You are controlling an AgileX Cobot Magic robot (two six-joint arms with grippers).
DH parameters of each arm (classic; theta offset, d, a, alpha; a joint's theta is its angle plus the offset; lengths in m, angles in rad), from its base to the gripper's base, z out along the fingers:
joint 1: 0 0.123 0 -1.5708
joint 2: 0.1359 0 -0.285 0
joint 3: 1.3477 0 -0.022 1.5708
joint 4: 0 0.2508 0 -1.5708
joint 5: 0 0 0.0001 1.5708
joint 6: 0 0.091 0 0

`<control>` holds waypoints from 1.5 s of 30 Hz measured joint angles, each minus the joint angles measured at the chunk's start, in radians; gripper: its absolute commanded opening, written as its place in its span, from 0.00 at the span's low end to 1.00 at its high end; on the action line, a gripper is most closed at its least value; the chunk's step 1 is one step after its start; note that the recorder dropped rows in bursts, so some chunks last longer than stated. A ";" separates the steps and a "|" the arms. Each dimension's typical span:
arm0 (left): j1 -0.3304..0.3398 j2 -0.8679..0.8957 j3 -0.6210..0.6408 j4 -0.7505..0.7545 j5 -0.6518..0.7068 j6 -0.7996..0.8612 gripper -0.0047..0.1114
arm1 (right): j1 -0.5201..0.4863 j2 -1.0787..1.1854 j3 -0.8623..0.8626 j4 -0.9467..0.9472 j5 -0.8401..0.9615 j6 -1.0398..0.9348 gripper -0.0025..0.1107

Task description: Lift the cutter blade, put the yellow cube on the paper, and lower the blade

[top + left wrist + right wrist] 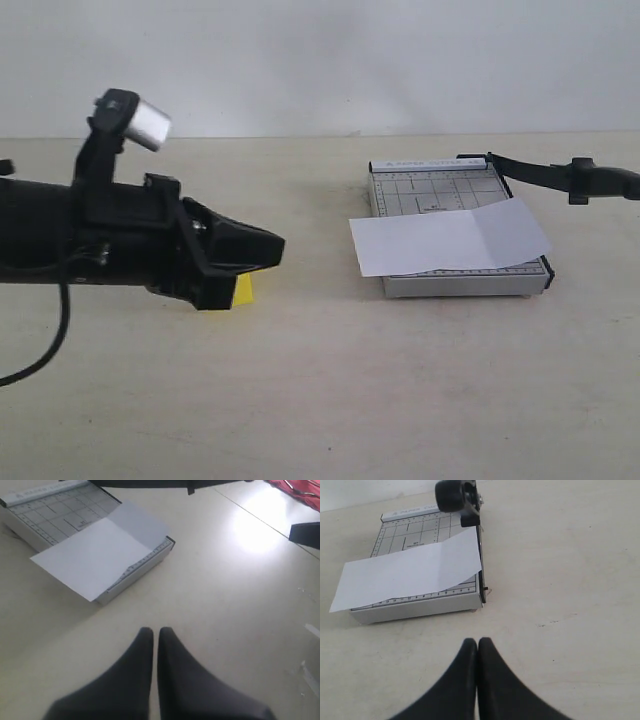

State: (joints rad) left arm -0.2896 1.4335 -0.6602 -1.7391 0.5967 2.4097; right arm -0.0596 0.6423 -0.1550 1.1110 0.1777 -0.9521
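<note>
The grey cutter board (pixel 437 190) lies on the right of the table with the white paper (pixel 450 238) across it. The cutter blade (pixel 530 170) stands raised off the board's right side, and its thick black handle (pixel 451 495) shows in the right wrist view. The yellow cube (pixel 243 290) rests on the table at the left, mostly hidden behind my left arm. My left gripper (pixel 275 248) is shut and empty, hovering high over the table, well clear of the cube. My right gripper (pixel 478 641) is shut with nothing in it, over bare table short of the board (pixel 415 607); the exterior view does not show it.
My bulky left arm (pixel 100 240) with its wrist camera (pixel 135 115) fills the left of the exterior view. A pale wall (pixel 320 60) rises behind the table's far edge. In the left wrist view a red object (pixel 295 486) sits beyond the table, and the dark tip of my right gripper shows at the right edge.
</note>
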 measured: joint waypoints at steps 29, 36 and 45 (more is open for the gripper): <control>-0.179 0.596 -0.616 -0.002 -0.290 0.052 0.08 | 0.000 0.000 0.000 0.006 0.008 0.048 0.02; -0.210 0.704 -0.686 -0.002 -0.293 0.063 0.08 | 0.000 0.000 0.000 0.006 0.008 0.052 0.02; -0.229 0.777 -0.760 -0.002 -0.306 0.069 0.08 | 0.000 0.000 0.000 0.006 0.008 0.052 0.02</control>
State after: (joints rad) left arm -0.5188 2.2109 -1.4207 -1.7412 0.2908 2.4792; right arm -0.0596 0.6423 -0.1550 1.1169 0.1861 -0.9005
